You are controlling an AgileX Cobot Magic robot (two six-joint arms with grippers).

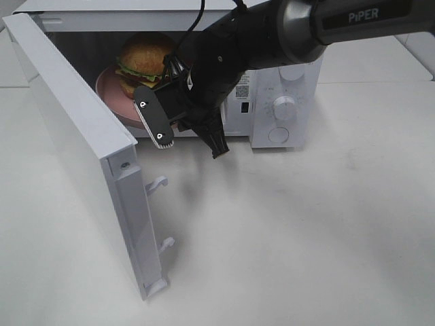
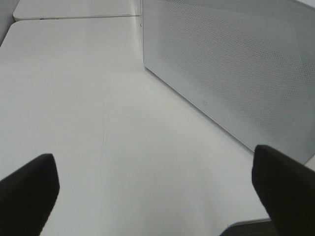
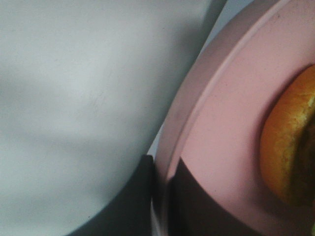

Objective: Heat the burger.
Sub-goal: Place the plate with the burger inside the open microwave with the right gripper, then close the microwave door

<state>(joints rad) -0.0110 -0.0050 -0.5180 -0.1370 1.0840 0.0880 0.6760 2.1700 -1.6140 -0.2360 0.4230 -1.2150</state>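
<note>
The right gripper [image 3: 161, 164] is pinched shut on the rim of the pink plate [image 3: 221, 113], one dark finger above the lip and one below. The burger [image 3: 288, 142] lies ahead of the fingertips, across the plate towards its middle, and nothing touches it but the plate. From above, the burger [image 1: 144, 64] stands upright, bun on top, so its long axis is horizontal. It sits inside the microwave [image 1: 282, 81], deeper in than the gripper, which is at the mouth of the cavity. The plate's near rim looks close to that mouth, but I cannot tell whether it rests flat on the floor.

The door [image 1: 75, 115] stands wide open on the side away from the controls. The left gripper [image 2: 156, 182] is spread fully and holds nothing. It hangs over bare table with the door's perforated outer face [image 2: 236, 73] ahead of it and to one side.

The right arm is far nearer the burger. As I judge it, it must let go and back straight out, leaving the door to the left arm.
</note>
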